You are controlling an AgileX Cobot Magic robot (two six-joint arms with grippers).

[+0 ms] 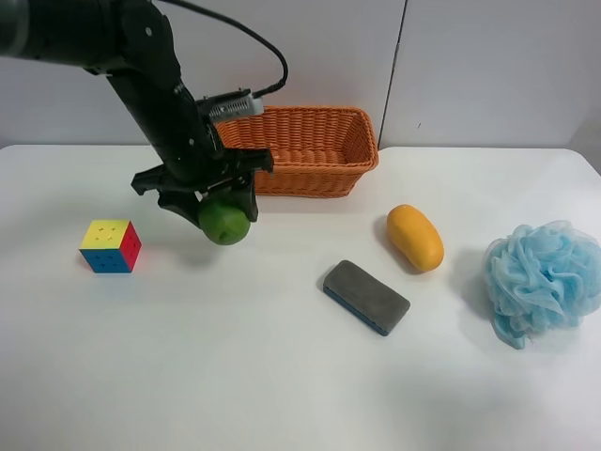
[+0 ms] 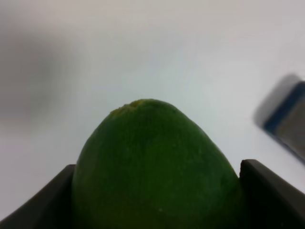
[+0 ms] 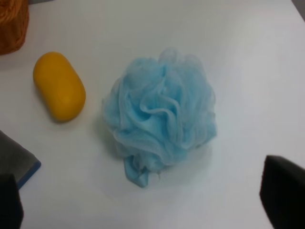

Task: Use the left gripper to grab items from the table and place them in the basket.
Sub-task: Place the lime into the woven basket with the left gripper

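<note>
My left gripper (image 1: 218, 209) is shut on the round green fruit (image 1: 224, 222) and holds it above the white table (image 1: 235, 376), just in front of the orange-brown wicker basket (image 1: 305, 148). The left wrist view shows the fruit (image 2: 155, 171) filling the space between the black fingers (image 2: 269, 191). On the table lie the puzzle cube (image 1: 111, 246), the grey eraser block (image 1: 366, 296), the yellow-orange mango (image 1: 415, 237) and the blue mesh puff (image 1: 545, 280). My right gripper (image 3: 143, 205) hangs open over the puff (image 3: 162, 112), with the mango (image 3: 59, 86) beside it.
The basket stands at the back of the table against a white wall. The eraser's edge (image 3: 21, 162) and a basket corner (image 3: 12, 24) show in the right wrist view. The eraser (image 2: 288, 124) also shows in the left wrist view.
</note>
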